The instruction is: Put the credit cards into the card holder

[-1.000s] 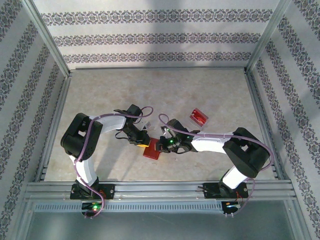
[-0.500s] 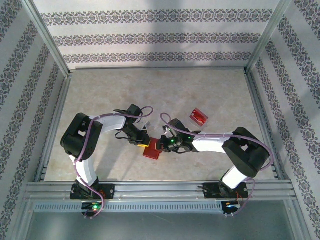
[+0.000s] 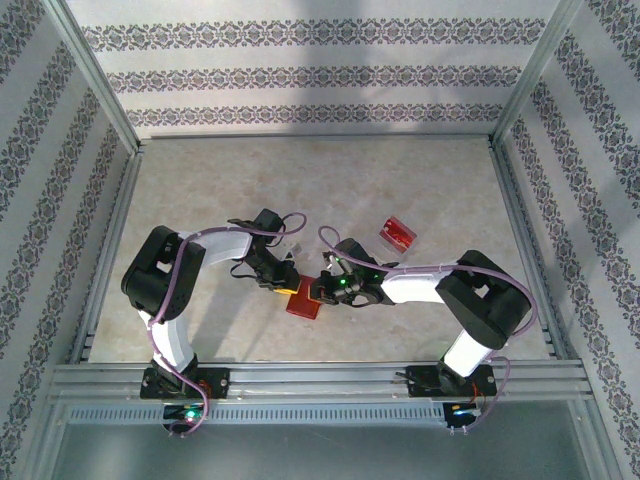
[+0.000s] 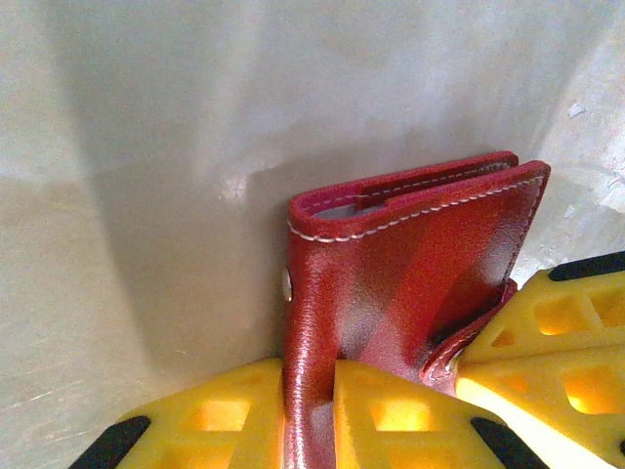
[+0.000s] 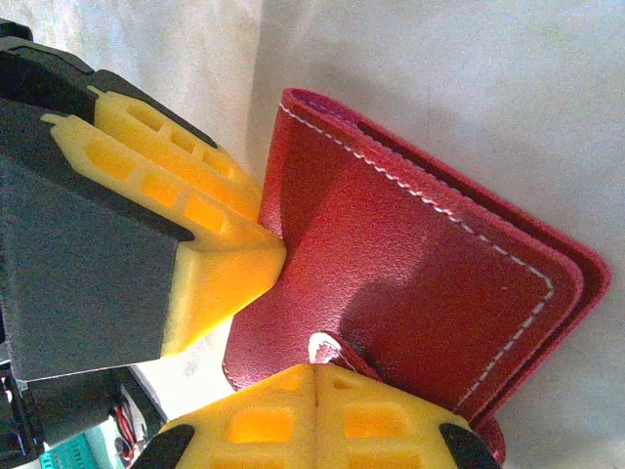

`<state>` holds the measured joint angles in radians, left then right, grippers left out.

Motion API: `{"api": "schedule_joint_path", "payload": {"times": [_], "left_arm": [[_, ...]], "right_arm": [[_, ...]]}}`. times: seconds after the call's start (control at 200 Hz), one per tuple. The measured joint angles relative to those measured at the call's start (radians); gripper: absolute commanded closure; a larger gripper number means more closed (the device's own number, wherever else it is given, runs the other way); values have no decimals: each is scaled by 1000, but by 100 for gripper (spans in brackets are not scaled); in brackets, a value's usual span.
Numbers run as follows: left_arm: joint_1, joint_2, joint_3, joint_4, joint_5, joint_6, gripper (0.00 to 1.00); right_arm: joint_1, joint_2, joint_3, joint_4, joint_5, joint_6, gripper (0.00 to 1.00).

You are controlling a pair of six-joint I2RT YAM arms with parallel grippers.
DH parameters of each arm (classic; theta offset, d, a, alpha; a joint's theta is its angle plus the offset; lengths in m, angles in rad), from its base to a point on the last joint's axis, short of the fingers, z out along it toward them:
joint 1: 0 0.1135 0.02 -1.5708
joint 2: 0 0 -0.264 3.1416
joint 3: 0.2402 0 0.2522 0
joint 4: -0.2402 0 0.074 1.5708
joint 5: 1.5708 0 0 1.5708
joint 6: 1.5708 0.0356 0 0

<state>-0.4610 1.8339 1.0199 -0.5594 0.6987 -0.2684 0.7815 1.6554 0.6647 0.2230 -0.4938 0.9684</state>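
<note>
Left gripper (image 4: 311, 391) pinches the spine of the small red leather folding card holder (image 4: 420, 264); right gripper (image 5: 314, 376) nips its clasp tab (image 5: 340, 354). Farther off, rightward, glossy red plastic credit cards (image 3: 399, 233) lie nearer the right arm.

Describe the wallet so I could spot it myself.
On the pale tabletop, look near the front centre. The red wallet sits there, pinched by the left gripper and right gripper. Unlike the smaller red cards in the clear tray farther right, it is white-stitched leather.
</note>
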Motion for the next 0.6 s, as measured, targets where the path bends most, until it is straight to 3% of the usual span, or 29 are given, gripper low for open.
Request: {"api": "schedule_joint_path", "payload": {"times": [0.6], "left_arm": [[0, 0, 0, 0, 0, 0, 81]], "right_arm": [[0, 0, 48, -121, 26, 76, 99]]}}
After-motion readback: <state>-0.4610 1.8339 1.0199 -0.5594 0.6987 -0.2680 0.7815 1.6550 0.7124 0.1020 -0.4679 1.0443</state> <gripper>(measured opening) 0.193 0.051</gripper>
